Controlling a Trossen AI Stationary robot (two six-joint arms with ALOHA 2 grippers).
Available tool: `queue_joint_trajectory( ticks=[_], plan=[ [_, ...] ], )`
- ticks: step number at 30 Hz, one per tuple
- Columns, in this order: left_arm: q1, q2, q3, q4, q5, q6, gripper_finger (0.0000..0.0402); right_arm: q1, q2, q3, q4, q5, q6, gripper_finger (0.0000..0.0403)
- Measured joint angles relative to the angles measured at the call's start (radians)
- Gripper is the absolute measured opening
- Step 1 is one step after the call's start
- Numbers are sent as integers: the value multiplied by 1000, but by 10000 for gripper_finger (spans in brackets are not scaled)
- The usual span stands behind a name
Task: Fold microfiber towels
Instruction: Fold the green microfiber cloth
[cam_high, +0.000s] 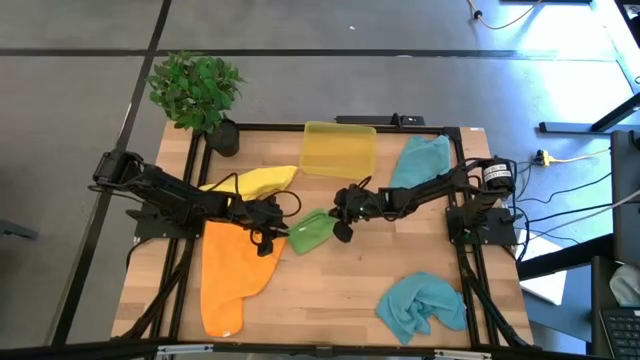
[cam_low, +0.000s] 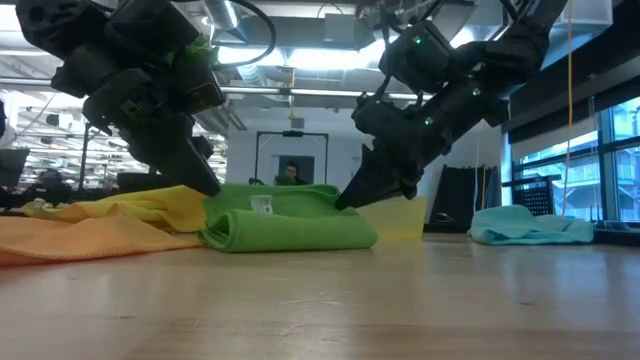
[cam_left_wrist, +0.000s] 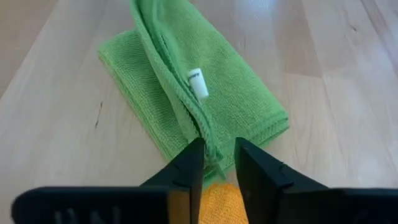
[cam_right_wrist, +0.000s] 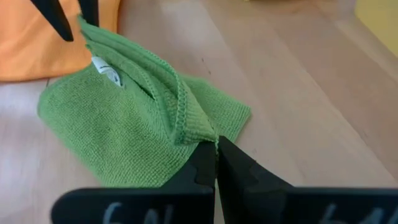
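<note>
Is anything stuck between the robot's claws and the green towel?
No. Both claws are right on the green towel: the right claw pinches one corner shut, and the left claw has the opposite edge between its slightly parted fingers. Nothing sits between.

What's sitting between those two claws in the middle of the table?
The folded green towel lies between the left claw and right claw, each at one end of it. The high view shows this best.
</note>
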Motion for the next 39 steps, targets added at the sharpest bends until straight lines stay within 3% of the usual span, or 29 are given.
queue_joint_trajectory(
  ticks=[6,16,26,32,39],
  plan=[
    [0,0,0,2,-5,-1,87,-1,0,0,1,-4,-2,8],
    [0,-41,0,-44,-3,1,86,-1,-35,0,-8,-7,-84,88],
    [-24,-164,0,-54,-4,6,86,12,-122,2,-43,-34,-186,130],
    [-83,-90,0,77,-11,34,86,22,-98,1,-32,-36,-232,107],
    [-96,46,1,179,-34,35,86,-20,-17,2,81,-76,-229,17]
  ],
)
